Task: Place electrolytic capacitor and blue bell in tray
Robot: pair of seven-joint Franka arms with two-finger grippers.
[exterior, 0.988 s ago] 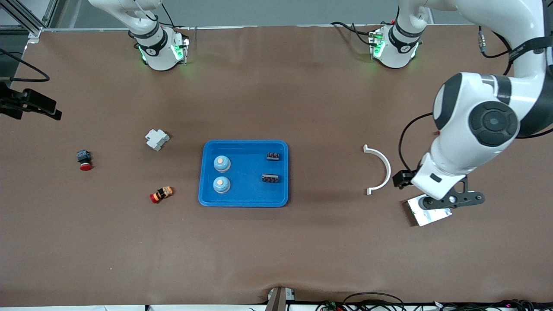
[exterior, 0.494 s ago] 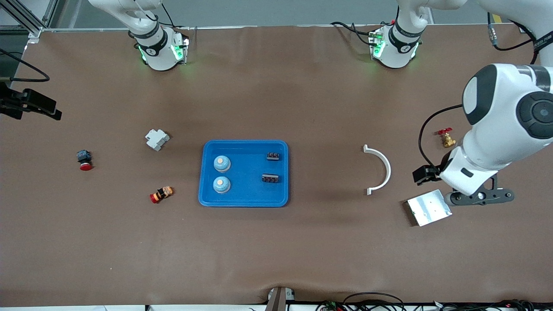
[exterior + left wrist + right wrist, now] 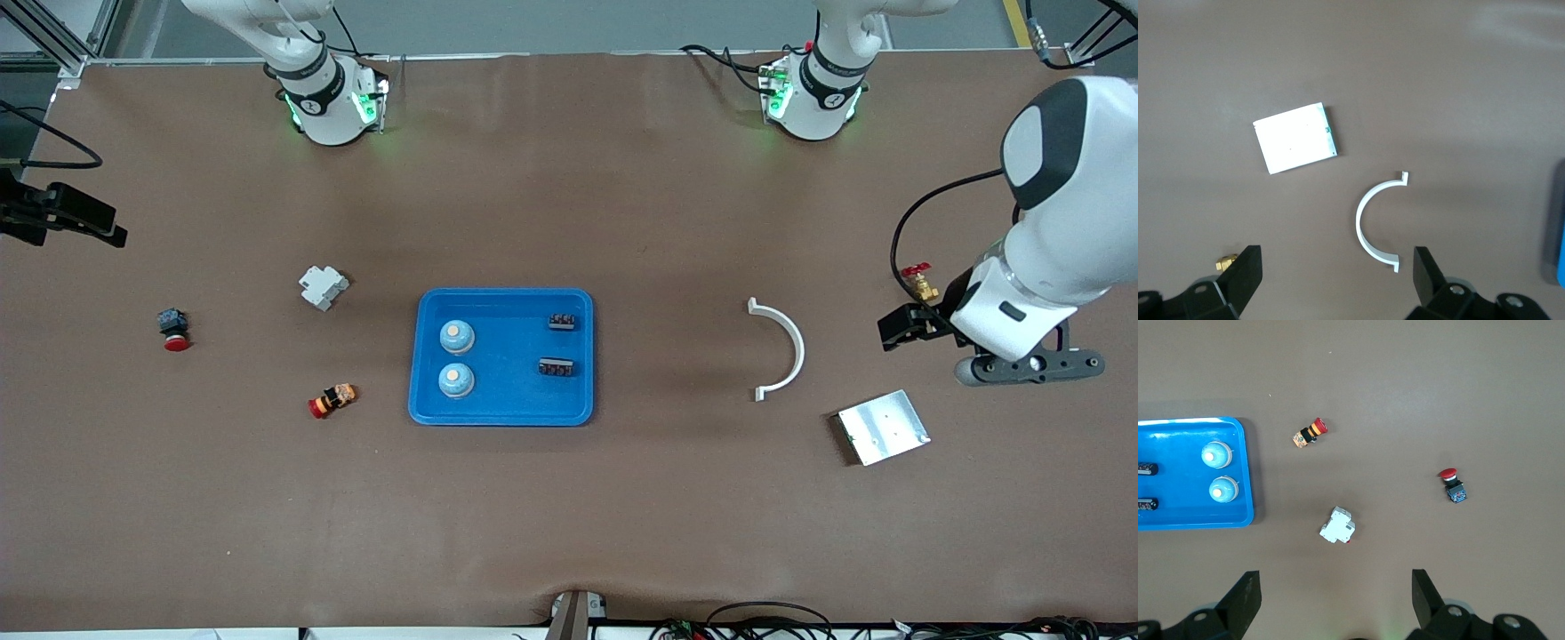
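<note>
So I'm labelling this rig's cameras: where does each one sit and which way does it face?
Front view: high across the table, facing both bases; shows the tray, plate, left gripper.
Left wrist view: looks down past its open fingers at the plate and clip.
Right wrist view: looks down past its open fingers at the tray.
All three show the tray.

A wide table (image 3: pixel 569 516) is covered by a brown mat that is slightly rippled at the edge nearest the front camera. A grey floor strip is seen past the bases, and aluminium framing (image 3: pixel 53 36) at one corner. Even, soft lighting is cast throughout.
</note>
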